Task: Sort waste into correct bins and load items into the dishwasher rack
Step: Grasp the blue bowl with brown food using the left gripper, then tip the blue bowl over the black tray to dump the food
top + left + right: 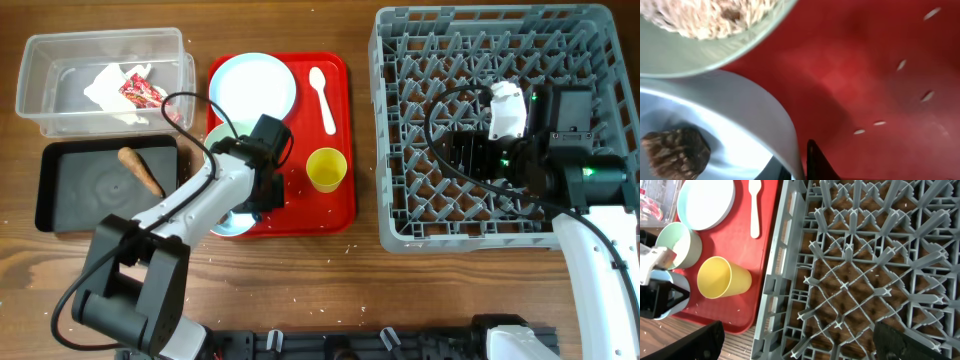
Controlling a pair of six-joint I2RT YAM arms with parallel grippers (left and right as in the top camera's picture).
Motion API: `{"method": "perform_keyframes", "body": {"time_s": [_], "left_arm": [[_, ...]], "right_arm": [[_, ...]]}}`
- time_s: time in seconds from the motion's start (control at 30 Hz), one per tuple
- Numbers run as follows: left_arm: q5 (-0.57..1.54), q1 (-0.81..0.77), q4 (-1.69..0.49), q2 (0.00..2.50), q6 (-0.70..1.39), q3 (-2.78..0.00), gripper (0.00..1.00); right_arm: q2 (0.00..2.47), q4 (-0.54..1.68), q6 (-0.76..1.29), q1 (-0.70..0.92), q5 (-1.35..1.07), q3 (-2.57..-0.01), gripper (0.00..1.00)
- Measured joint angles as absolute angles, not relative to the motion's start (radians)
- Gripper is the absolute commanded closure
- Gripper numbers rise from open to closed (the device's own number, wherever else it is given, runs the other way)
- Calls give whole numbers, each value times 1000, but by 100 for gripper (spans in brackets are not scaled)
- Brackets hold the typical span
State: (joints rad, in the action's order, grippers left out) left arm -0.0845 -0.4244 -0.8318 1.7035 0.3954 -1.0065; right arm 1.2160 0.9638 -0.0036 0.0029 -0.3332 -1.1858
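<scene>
Left gripper (258, 195) sits low over the pale blue bowl (740, 115) at the red tray's (340, 190) lower-left corner, seemingly straddling its rim; whether it pinches, I cannot tell. Inside lies the small brown lump (672, 152); the black tray (70, 190) sits frame-left on the counter (300, 280).
</scene>
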Motion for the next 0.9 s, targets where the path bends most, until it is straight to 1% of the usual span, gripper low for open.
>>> {"method": "perform_keyframes", "body": {"time_s": [0.17, 0.27, 0.47, 0.57, 0.63, 0.7, 0.73, 0.77, 0.83, 0.9], "left_arm": [[-89, -424, -817, 1705, 399, -981, 96], [-72, -424, -860, 1703, 399, -1012, 96], [60, -418, -1032, 1668, 398, -1260, 96], [94, -368, -1105, 1602, 387, -1390, 96], [116, -292, -1121, 1544, 357, -1415, 96], [173, -184, -1123, 1512, 311, -1419, 96], [229, -75, -1122, 1505, 269, -1419, 96], [261, -11, -1122, 1505, 242, -1419, 96], [381, 164, -1123, 1514, 161, -1419, 96], [537, 326, -1123, 1543, 58, -1419, 96]], "right_arm": [[1216, 966, -4, 3, -333, -1186, 4], [1216, 969, -4, 3, -333, -1186, 4], [1216, 977, -4, 3, -333, -1186, 4], [1216, 983, -4, 3, -333, -1186, 4], [1216, 983, -4, 3, -333, -1186, 4], [1216, 983, -4, 3, -333, -1186, 4], [1216, 983, -4, 3, -333, -1186, 4], [1216, 982, -4, 3, -333, -1186, 4], [1216, 982, -4, 3, -333, -1186, 3], [1216, 981, -4, 3, -333, -1186, 3]]}}
